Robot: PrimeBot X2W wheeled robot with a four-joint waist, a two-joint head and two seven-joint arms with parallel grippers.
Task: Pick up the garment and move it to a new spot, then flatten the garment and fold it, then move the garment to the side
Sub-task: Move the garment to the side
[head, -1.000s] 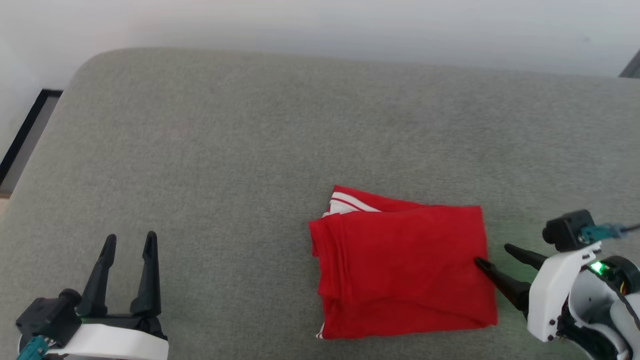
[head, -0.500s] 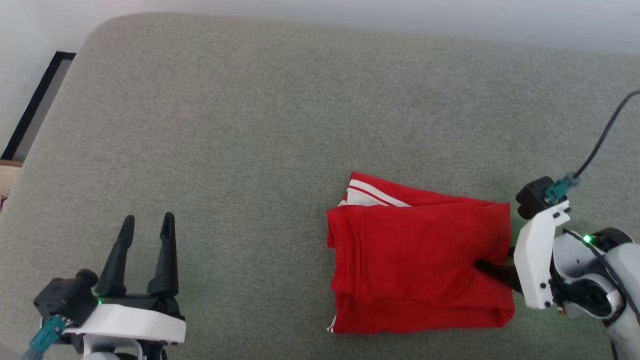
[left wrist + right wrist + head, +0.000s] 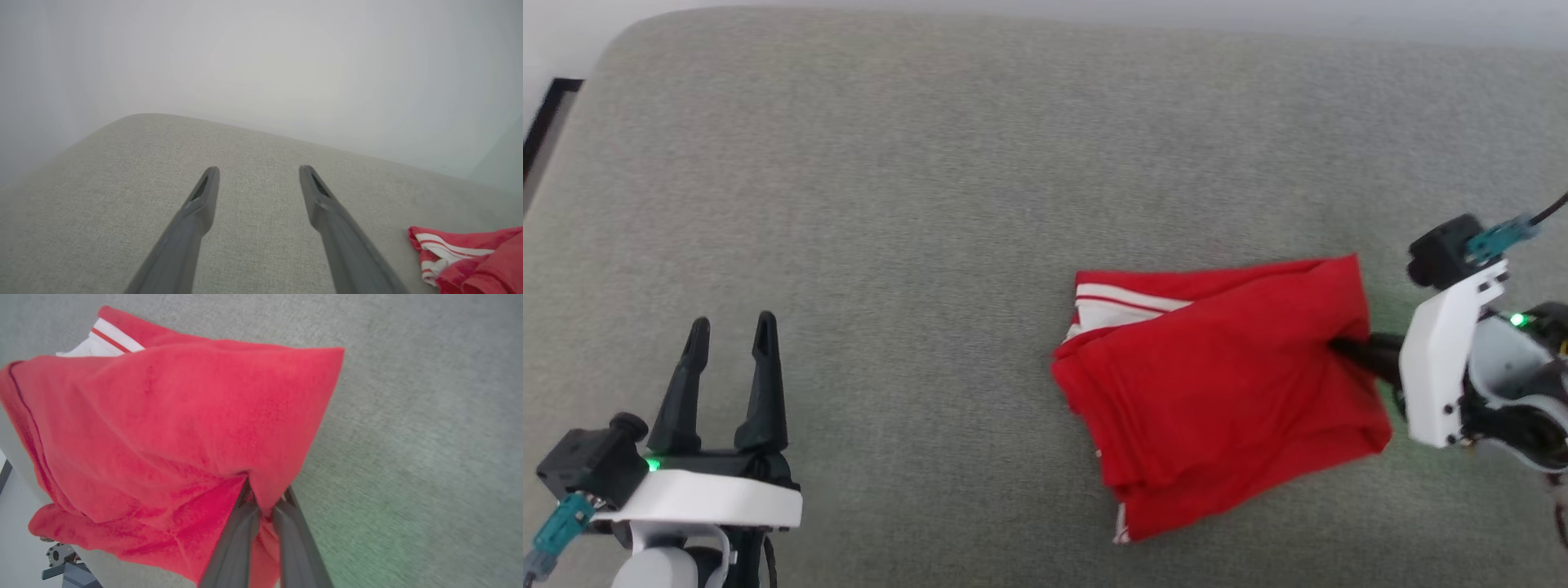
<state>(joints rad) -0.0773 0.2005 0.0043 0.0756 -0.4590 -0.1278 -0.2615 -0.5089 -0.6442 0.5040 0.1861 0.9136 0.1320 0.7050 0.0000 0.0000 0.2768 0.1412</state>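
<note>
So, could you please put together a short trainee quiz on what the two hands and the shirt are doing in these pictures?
1. True or false: the left hand is shut on the garment.
2. What does the right hand grip? A) the garment's edge B) a cable C) nothing.
3. Fill in: the sleeve trim peeking out of the fold is white with ___ stripes.
Key: 1 false, it is open, apart from the garment, over the grey cushion; 2 A; 3 red.
</note>
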